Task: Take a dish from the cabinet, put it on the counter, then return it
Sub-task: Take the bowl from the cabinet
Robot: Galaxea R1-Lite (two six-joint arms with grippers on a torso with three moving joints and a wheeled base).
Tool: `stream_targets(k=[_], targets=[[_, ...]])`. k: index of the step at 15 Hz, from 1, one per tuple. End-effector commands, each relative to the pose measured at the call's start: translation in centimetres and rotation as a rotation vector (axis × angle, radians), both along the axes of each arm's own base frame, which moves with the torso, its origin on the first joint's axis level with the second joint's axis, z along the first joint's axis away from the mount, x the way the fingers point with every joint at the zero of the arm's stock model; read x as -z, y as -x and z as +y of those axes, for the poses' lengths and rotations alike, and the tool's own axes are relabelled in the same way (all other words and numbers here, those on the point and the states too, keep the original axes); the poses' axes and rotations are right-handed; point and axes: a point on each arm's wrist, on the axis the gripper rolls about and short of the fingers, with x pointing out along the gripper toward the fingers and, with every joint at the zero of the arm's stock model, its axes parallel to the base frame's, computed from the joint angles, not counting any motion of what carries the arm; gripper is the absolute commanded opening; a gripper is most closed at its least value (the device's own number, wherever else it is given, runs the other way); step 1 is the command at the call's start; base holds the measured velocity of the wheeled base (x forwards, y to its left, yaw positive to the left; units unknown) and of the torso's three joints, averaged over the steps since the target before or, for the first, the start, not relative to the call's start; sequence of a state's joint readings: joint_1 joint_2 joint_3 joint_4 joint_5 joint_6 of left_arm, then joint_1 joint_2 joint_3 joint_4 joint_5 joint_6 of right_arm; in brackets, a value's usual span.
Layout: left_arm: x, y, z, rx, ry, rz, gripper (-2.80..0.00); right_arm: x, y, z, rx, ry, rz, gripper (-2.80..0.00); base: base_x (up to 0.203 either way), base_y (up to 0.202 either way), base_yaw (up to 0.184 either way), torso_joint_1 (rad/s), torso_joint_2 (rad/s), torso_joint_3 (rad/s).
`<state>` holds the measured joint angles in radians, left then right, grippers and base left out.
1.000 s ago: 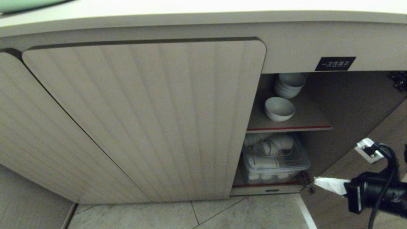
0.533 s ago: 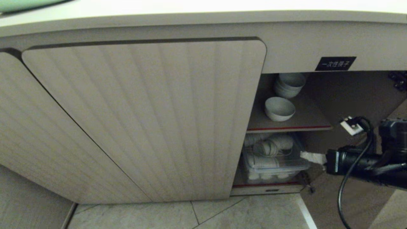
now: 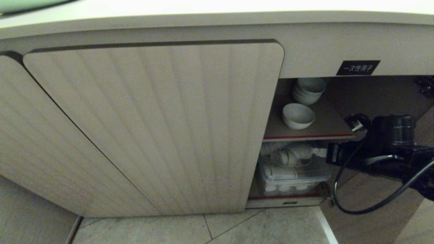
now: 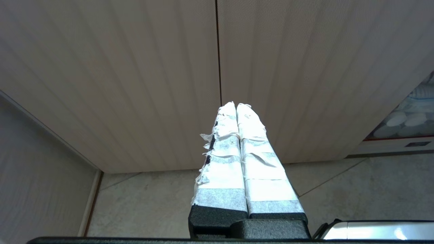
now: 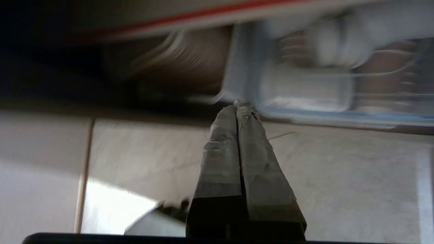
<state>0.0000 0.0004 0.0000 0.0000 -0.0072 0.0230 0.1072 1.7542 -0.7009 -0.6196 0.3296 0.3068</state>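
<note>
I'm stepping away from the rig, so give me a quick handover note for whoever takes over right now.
Right gripper: shut, empty, at the open cabinet, level with the clear bin under the red-edged shelf.
Left gripper: shut, empty, parked before the closed doors.
Dish: on the upper shelf, in front of the bowl stack.
Done: door open.
Left: take dish out, set on counter, return it.

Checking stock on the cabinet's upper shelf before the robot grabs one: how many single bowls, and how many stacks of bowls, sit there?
Single small white round bowl: 1
Stack of similar white bowls, behind it: 1
Total on the red-edged upper shelf: 2 groups; the bowls in the stack cannot be counted.
</note>
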Motion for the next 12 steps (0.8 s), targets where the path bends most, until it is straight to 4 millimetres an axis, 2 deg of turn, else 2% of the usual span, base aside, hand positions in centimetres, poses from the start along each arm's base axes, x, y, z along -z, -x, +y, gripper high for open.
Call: stream_targets(k=[1,5,12], targets=[[0.0,0.0,0.0,0.000,0.002,0.000,-2.80,0.3,-1.4,0.3,0.029,-0.009,0.008,-2.80,0.000,0.000,0.000,0.000,0.00,0.000],[0.0,0.0,0.0,0.000,0.001,0.000,-2.80,-0.7,-3.2,1.2,0.116,-0.053,-0.011,-2.80,0.000,0.000,0.000,0.000,0.00,0.000],[0.0,0.0,0.0,0.000,0.000,0.000,-2.80,-1.0,-3.3,1.5,0.156,-0.025,-0.032,-2.80,0.000,0.000,0.000,0.000,0.00,0.000]])
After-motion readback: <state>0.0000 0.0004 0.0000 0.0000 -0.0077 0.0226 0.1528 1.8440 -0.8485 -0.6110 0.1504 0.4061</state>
